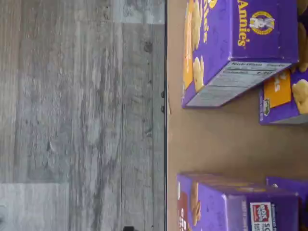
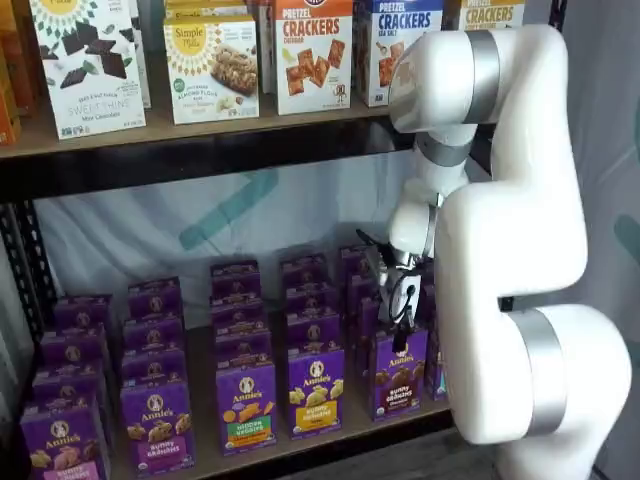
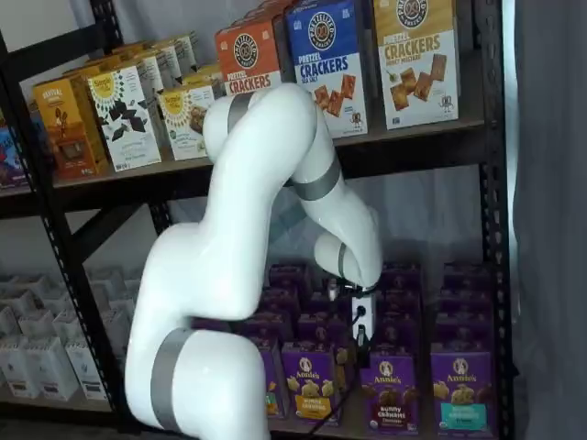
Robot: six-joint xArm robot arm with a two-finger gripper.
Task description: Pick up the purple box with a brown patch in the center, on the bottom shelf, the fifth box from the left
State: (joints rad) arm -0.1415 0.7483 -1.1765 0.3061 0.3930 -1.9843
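The purple box (image 2: 397, 376) with dark brown cookies and a brown strip stands upright at the front of the bottom shelf (image 2: 205, 455), right of a yellow-strip box (image 2: 316, 391). It also shows in a shelf view (image 3: 389, 386). My gripper (image 2: 400, 340) hangs just above and slightly in front of the box's top, its black fingers pointing down; it shows in both shelf views (image 3: 361, 343). No gap between the fingers can be made out and nothing is in them. In the wrist view a purple box with a dark reddish-brown strip (image 1: 231, 204) and the yellow-strip box (image 1: 236, 48) stand on the tan board (image 1: 207, 139).
Rows of purple boxes run several deep behind each front box. A green-strip box (image 2: 245, 406) and a teal-strip box (image 3: 459, 392) stand in the front row. The upper shelf's black beam (image 2: 200, 155) is overhead. Grey plank floor (image 1: 72, 120) lies before the shelf edge.
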